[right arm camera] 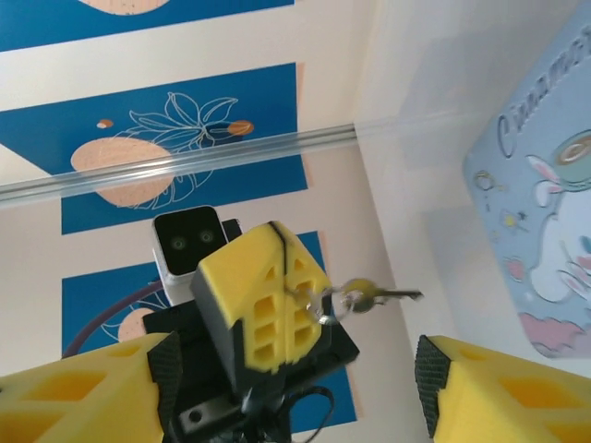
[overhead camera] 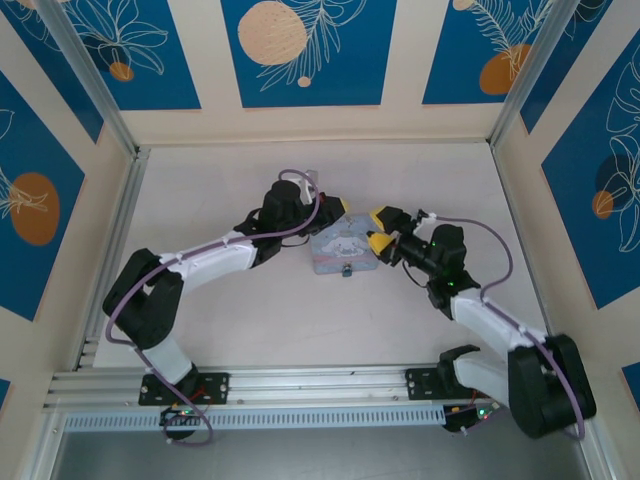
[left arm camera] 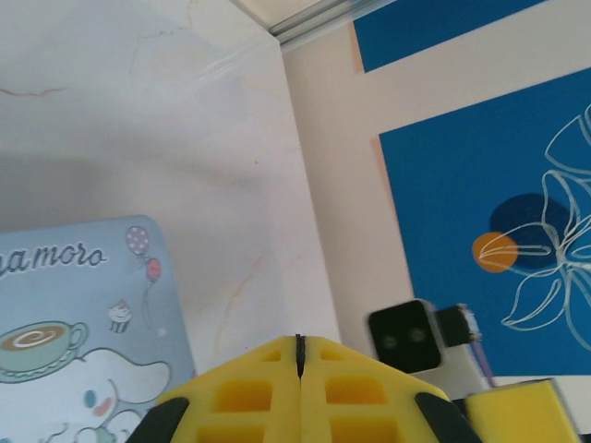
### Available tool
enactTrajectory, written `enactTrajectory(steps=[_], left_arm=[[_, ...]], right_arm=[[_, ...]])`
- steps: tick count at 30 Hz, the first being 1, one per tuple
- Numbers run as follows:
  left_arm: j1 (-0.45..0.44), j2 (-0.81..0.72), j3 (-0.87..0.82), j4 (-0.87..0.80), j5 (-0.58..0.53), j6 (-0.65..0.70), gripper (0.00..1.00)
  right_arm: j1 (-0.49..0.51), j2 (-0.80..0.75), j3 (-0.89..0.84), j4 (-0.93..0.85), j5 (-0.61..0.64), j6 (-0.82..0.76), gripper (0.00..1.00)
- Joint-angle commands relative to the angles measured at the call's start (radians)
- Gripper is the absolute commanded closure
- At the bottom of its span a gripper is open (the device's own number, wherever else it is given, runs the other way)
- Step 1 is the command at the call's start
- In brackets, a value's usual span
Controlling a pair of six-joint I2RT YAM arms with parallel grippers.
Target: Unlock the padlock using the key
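Pinching the key [right arm camera: 374,295] by its ring [right arm camera: 323,301], left gripper [left arm camera: 299,346] shut, right gripper [overhead camera: 381,229] open, empty, near tin [overhead camera: 335,250] edge

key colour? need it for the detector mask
The key is brassy gold, hanging on a silver ring. The right wrist view shows it best.

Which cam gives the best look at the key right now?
Right wrist: the key sticks out on its ring from the shut left gripper. Top external: too small to tell. Left wrist: hidden behind its own fingers.
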Motion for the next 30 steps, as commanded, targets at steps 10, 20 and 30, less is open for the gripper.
enactTrajectory(steps=[10,20,30], left_arm=[[0.015,-0.076,-0.036,0.078,0.062,0.193,1.0],[0.015,-0.047,-0.069,0.239,0.081,0.054,1.0],[0.009,-0.009,-0.075,0.342,0.075,-0.055,1.0]], right_arm=[[-0.08,-0.148,0.1,-0.308,-0.109,-0.36,0.56],[-0.063,0.034,0.177,-0.065,-0.161,-0.346,0.58],[0.001,0.203,0.199,0.169,-0.145,-0.261,0.64]])
